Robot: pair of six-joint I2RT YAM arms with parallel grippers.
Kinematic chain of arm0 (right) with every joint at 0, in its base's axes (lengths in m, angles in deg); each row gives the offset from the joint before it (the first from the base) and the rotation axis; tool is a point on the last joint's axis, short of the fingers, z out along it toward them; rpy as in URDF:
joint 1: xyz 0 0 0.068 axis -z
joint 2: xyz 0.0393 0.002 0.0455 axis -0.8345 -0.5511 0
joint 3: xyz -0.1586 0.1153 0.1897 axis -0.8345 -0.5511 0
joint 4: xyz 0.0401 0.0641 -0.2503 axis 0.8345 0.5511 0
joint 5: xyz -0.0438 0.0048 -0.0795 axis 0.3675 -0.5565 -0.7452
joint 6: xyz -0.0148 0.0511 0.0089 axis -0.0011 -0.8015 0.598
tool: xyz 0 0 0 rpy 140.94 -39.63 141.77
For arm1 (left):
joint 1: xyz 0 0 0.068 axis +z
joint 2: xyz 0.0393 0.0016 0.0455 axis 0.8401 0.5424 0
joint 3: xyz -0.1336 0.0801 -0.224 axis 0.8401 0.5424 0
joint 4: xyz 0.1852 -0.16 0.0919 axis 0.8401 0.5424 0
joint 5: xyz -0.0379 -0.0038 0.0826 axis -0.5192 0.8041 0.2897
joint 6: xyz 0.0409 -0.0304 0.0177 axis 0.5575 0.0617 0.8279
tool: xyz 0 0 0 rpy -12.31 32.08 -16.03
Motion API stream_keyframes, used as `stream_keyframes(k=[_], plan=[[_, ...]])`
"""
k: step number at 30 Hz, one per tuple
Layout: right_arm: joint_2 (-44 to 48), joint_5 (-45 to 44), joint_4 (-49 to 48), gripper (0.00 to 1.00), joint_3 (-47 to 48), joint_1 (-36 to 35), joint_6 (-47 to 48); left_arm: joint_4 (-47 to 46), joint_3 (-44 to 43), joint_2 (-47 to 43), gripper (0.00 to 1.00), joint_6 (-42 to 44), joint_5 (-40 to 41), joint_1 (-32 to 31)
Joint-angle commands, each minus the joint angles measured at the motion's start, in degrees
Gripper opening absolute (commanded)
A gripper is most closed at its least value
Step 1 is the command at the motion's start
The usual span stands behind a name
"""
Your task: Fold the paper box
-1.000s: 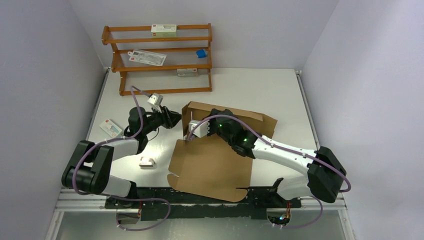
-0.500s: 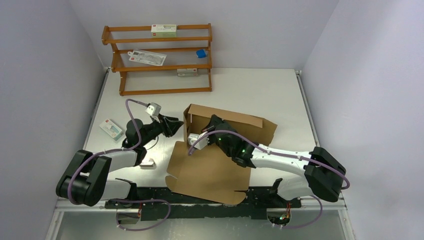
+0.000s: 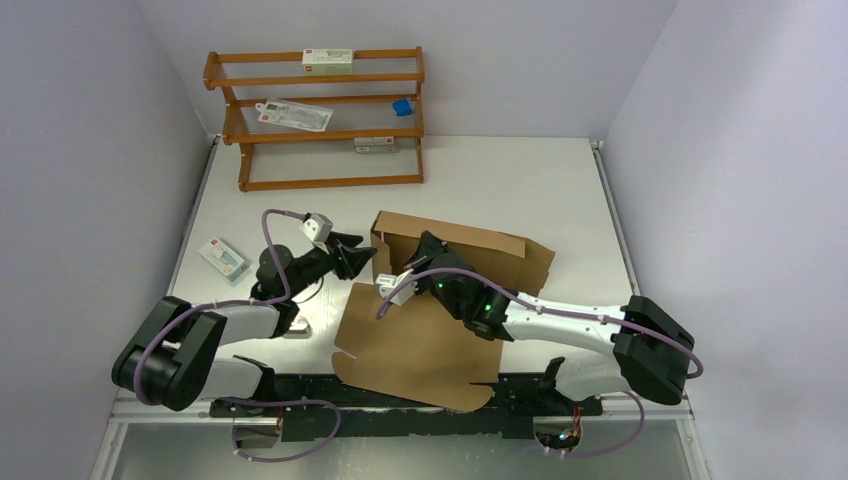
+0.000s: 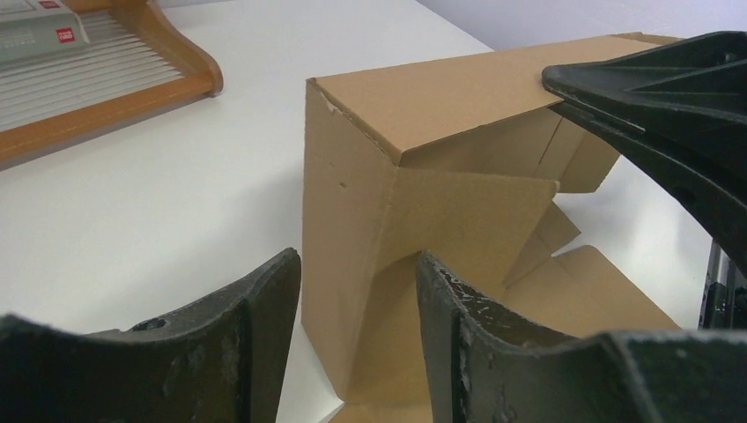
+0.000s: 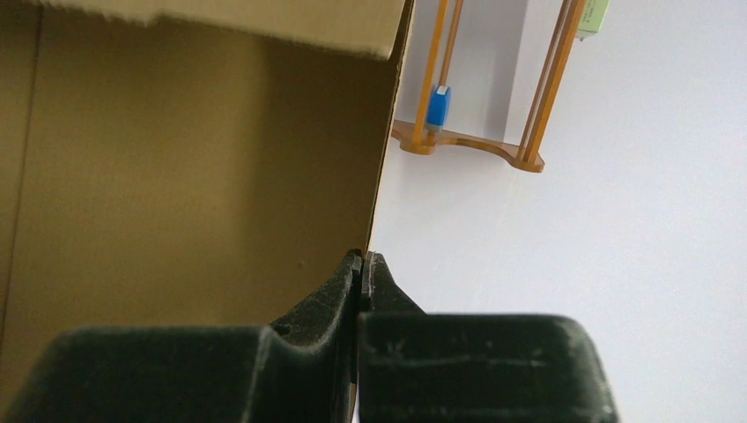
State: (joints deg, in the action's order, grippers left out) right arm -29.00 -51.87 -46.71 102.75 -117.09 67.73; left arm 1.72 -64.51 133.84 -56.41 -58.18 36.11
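The paper box (image 3: pixel 430 340) is brown corrugated cardboard, its big panel flat on the table and its far wall and left corner standing up. My right gripper (image 3: pixel 426 245) reaches over the panel to that upright left part. In the right wrist view its jaws (image 5: pixel 363 257) are pressed together on the edge of a standing wall of the paper box (image 5: pixel 176 159). My left gripper (image 3: pixel 360 262) is open just left of the box's corner. In the left wrist view the corner of the paper box (image 4: pixel 352 220) stands just beyond the gap of the left gripper (image 4: pixel 357 286), untouched. The right gripper (image 4: pixel 669 106) shows as a black shape at the right.
An orange-brown wooden rack (image 3: pixel 315 120) with white cartons and a blue item (image 3: pixel 402 106) stands at the back left. A small white carton (image 3: pixel 222 257) lies left of the left arm, and a small white object (image 3: pixel 293 325) lies beside its forearm. Walls close in on both sides.
My left gripper has moved slightly toward the near side and opened wider. The right gripper has shifted slightly toward the near side with the wall, still shut.
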Motion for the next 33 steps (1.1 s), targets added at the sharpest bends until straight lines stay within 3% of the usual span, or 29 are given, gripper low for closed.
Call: stream_keyframes(k=[1,18,24,33], plan=[[1.3,0.1,0.7,0.00,-0.2,-1.5,1.3,-3.6,-0.3,1.8,0.57,4.3,3.7,-2.8],[-0.3,2.7,6.1,0.00,2.1,-2.7,-2.6,-26.9,0.0,16.1,0.65,4.9,16.3,-8.3],[-0.9,3.1,7.2,0.00,2.9,-2.7,-3.8,-29.2,-1.5,20.8,0.65,7.4,19.4,-9.3],[-1.6,3.6,8.3,0.00,3.8,-2.7,-5.3,-29.5,-2.3,23.7,0.56,8.7,25.9,-10.2]])
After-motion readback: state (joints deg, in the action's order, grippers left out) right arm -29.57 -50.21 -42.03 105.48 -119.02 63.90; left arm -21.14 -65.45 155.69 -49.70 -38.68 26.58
